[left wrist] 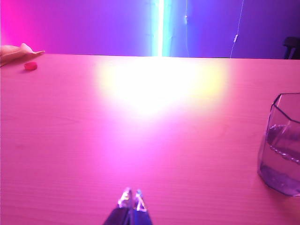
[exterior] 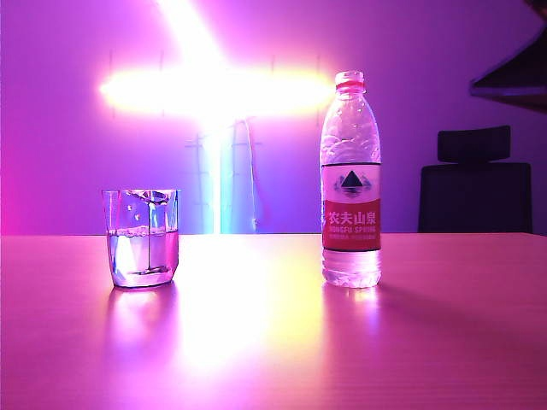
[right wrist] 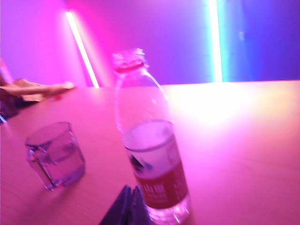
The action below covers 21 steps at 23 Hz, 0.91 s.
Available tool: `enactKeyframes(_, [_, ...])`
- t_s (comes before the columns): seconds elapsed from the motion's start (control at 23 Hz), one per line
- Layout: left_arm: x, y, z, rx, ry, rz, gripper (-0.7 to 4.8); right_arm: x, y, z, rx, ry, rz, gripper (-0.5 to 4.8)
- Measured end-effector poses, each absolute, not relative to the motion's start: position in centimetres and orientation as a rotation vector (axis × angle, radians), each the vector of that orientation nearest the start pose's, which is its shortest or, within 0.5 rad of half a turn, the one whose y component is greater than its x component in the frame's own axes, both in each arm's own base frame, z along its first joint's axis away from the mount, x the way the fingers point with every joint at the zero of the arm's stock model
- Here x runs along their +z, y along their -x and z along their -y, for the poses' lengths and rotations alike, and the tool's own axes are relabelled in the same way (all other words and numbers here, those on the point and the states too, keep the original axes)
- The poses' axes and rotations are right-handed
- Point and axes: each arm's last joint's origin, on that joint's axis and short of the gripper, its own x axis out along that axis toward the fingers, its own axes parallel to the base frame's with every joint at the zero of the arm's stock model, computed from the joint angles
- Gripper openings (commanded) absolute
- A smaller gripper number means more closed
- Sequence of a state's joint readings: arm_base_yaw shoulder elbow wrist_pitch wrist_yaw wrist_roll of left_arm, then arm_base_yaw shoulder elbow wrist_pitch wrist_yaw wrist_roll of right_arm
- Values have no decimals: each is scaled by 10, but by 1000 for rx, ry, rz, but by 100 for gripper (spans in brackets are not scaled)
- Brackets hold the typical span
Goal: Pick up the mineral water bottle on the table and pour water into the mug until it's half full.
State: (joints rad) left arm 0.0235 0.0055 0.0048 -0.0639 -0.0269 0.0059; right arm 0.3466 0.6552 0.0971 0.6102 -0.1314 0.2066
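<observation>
Mug [exterior: 143, 238] roughly half full at 9 o'clock of upright bottle [exterior: 350, 181] on table [exterior: 273, 342]. Left end effector [left wrist: 131, 198] and right end effector [right wrist: 129, 198] pressed together, empty. We judged pouring finished; only retreat remained.

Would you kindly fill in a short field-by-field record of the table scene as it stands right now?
bottle: upright on the table, cap off, right of the mug in the exterior view, apart from it
mug: upright, roughly half full of water
left claw: shut, empty, low over bare table, mug off to one side
right claw: shut, empty, raised clear of the bottle, not gripping it
red cap: lies at the far table edge beside a person's hand
</observation>
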Motion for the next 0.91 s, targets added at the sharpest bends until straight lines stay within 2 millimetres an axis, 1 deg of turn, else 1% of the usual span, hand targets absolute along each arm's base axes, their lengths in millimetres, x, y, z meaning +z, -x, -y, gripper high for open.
enactKeyframes(0.22, [158, -97, -3, 50, -6, -65, -2, 192, -131, -50, 451, -208, 2, -8])
enactKeyframes(0.74, [158, -97, -3, 50, -6, -65, -2, 191, -131, -50, 454, -203, -3, -8])
enactKeyframes(0.83, [158, -97, -3, 50, -6, -65, -2, 191, -131, -49, 417, -168, 10, -8])
enactKeyframes(0.91, [158, -97, -3, 50, -6, -65, -2, 194, -126, -44, 338, -141, 39, -8])
